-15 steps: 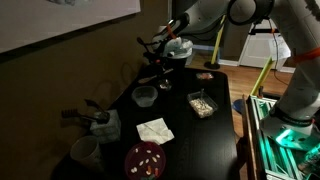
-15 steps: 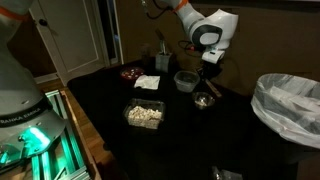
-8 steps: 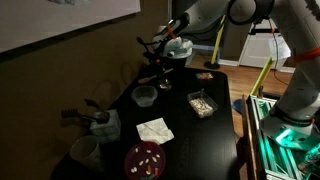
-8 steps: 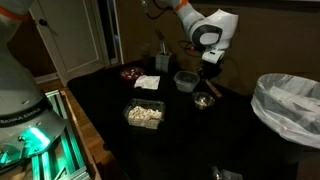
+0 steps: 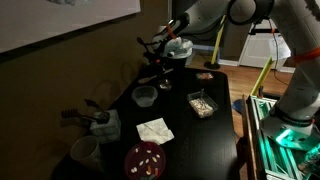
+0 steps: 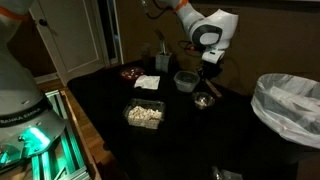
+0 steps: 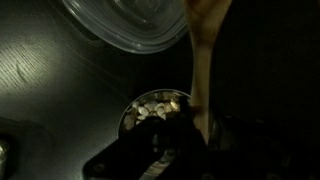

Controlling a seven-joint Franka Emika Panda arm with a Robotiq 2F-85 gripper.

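My gripper point(image 7: 196, 132) is dark in the wrist view and appears shut on a pale wooden stick point(image 7: 200, 60) that runs up out of the jaws. It hangs just above a small round bowl of pale nuts point(image 7: 156, 108). A clear plastic bowl point(image 7: 130, 30) lies just beyond it. In both exterior views the gripper point(image 5: 166, 68) point(image 6: 207, 74) hovers over the small bowl point(image 5: 166, 88) point(image 6: 203, 100), with the clear bowl point(image 5: 145, 96) point(image 6: 185, 80) beside it.
On the black table stand a clear container of pale food point(image 5: 202, 103) point(image 6: 145, 114), a white napkin point(image 5: 154, 130) point(image 6: 147, 83), a red plate point(image 5: 146, 158) point(image 6: 130, 72) and a white cup point(image 5: 86, 150). A bin with a white bag point(image 6: 290, 105) stands beside the table.
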